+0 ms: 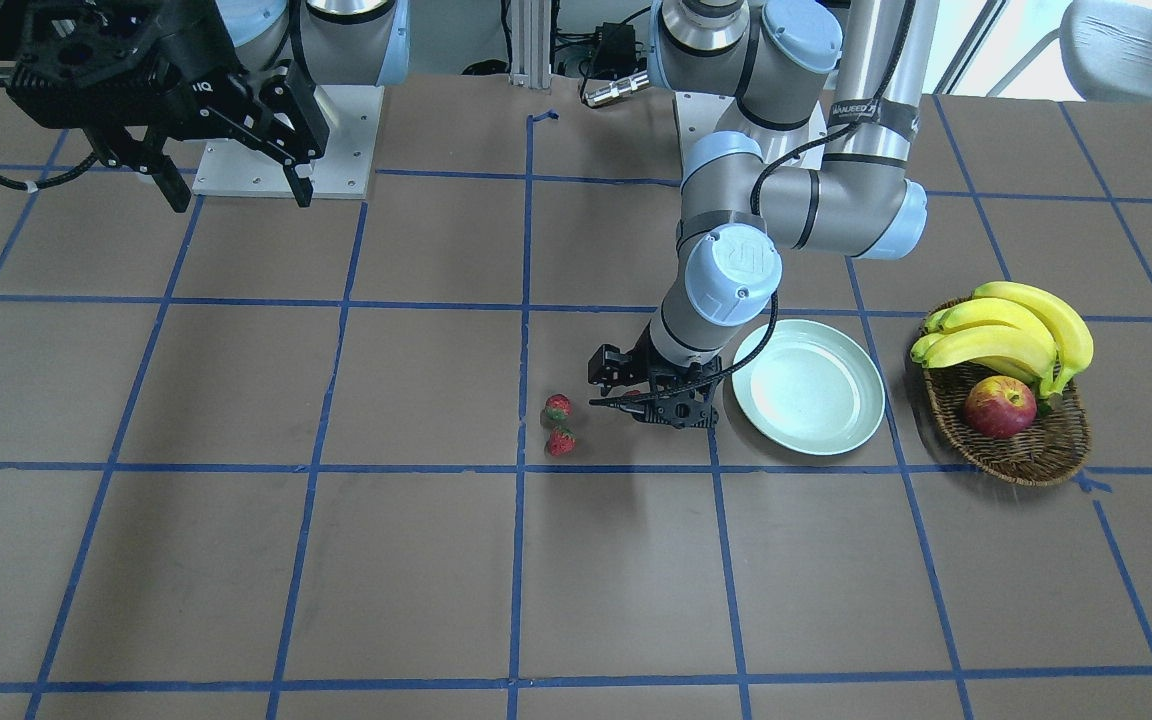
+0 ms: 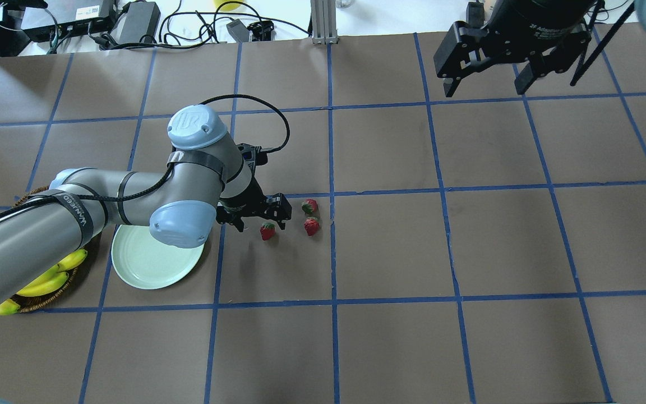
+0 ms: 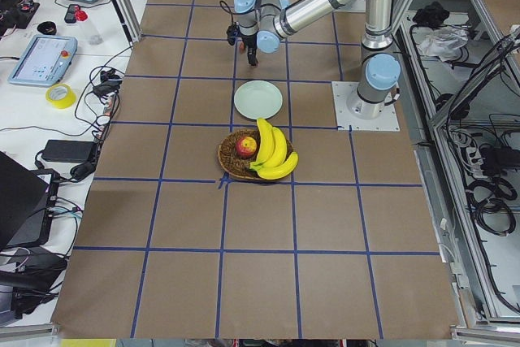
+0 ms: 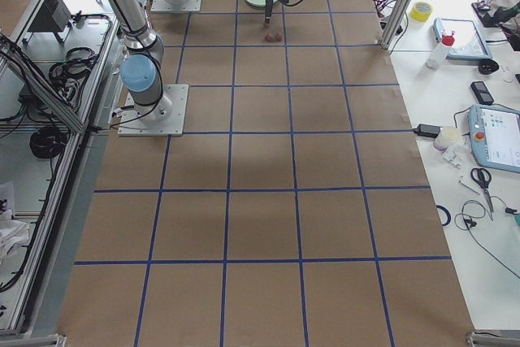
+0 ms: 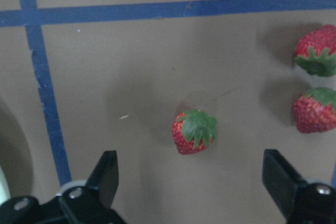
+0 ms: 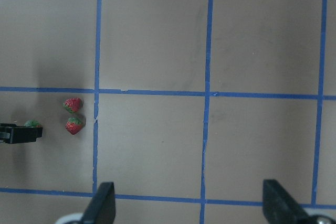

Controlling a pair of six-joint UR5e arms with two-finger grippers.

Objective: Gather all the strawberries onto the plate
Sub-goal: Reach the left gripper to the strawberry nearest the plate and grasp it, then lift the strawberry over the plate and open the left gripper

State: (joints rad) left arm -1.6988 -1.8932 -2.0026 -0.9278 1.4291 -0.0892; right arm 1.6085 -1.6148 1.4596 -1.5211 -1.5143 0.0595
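1. Left wrist-mounted view: the left gripper [image 5: 191,169], jaws wide apart and empty, hangs over one strawberry [image 5: 194,132] near the middle of the tabletop [image 5: 157,66]. An off-centre squeeze could roll it away.
2. One finger could knock the other two strawberries [image 5: 314,109] lying just beside.
3. The plate [image 2: 143,269], toward the tabletop's left end, holds nothing; the left arm [image 2: 132,196] covers part of it.
4. The right gripper [image 2: 485,84] is spread and moving.
5. Gripper height is unclear, and the front-facing view hides the target berry.

The table [image 2: 384,252] is covered in matt brown paper, the plate [image 1: 811,392] looks smooth, the basket [image 1: 1036,452] rough wicker.
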